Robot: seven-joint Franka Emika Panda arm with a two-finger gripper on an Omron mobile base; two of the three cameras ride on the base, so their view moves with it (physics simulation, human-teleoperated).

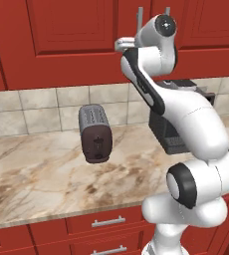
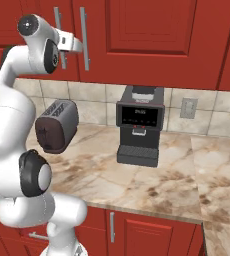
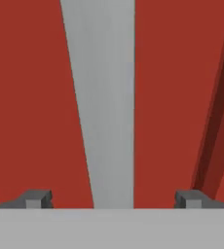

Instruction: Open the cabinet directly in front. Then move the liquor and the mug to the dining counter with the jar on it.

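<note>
Hand view: open claw faces cabinet handle.

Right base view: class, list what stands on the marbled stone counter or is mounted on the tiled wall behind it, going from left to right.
Dark brown-and-silver toaster → black boxy coffee machine → pale grey wall outlet plate.
</note>
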